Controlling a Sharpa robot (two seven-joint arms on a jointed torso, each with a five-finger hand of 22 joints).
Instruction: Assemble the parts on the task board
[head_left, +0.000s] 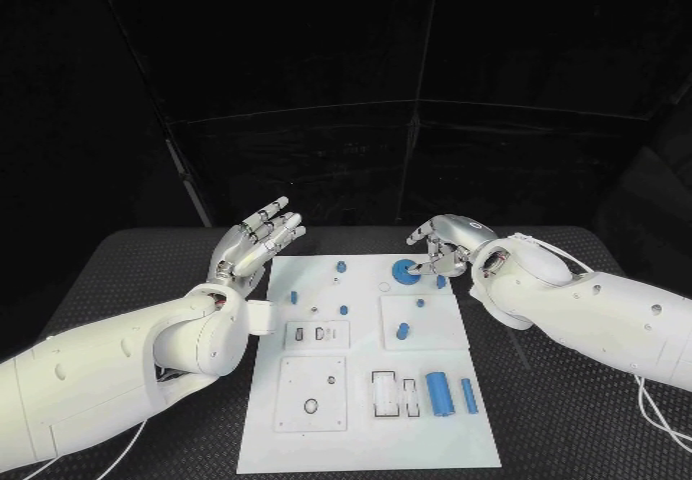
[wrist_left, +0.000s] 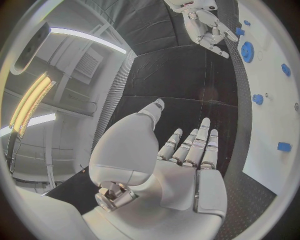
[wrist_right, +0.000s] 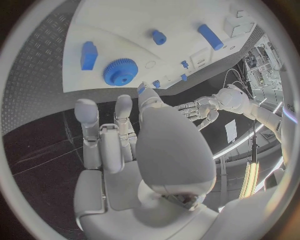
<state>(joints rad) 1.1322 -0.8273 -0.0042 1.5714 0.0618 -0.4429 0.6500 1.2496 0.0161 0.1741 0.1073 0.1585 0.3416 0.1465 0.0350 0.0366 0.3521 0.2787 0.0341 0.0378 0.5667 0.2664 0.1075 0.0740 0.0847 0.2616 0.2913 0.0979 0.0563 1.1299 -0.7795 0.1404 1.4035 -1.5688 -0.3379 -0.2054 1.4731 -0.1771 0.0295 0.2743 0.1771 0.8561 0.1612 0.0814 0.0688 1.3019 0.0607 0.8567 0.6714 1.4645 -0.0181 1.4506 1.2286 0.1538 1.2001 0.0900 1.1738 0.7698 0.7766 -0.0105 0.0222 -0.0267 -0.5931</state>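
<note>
— Where are the hands right now?

— The left hand (head_left: 257, 240) hangs just off the far left corner of the task board (head_left: 433, 400), fingers stretched out and apart, nothing in it. From the left wrist view the palm (wrist_left: 187, 170) is bare and the fingers point across the black table (head_left: 144, 270).

— And the right one?

— The right hand (head_left: 454, 245) is over the far right part of the board, fingers hooked down beside the blue gear (head_left: 404, 269). The fingertips (head_left: 427, 264) look very close to its rim — I cannot tell whether they touch it or hold it. In the right wrist view the gear (wrist_right: 120, 71) lies flat on the white plate, with the fingers (wrist_right: 87, 112) a little way off it.

— What about the rest of the parts?

— Scattered on the board. A small blue block (head_left: 440, 281) sits just beside the gear, a small peg (head_left: 340, 267) stands near the far edge, another small piece (head_left: 293, 297) is at the left edge. A short blue piece (head_left: 404, 329) lies on the raised square in the middle. Nearer to the robot, a thick blue cylinder (head_left: 438, 393) and a thinner blue rod (head_left: 469, 396) lie side by side, just apart, next to two rectangular slots (head_left: 387, 394)
</note>
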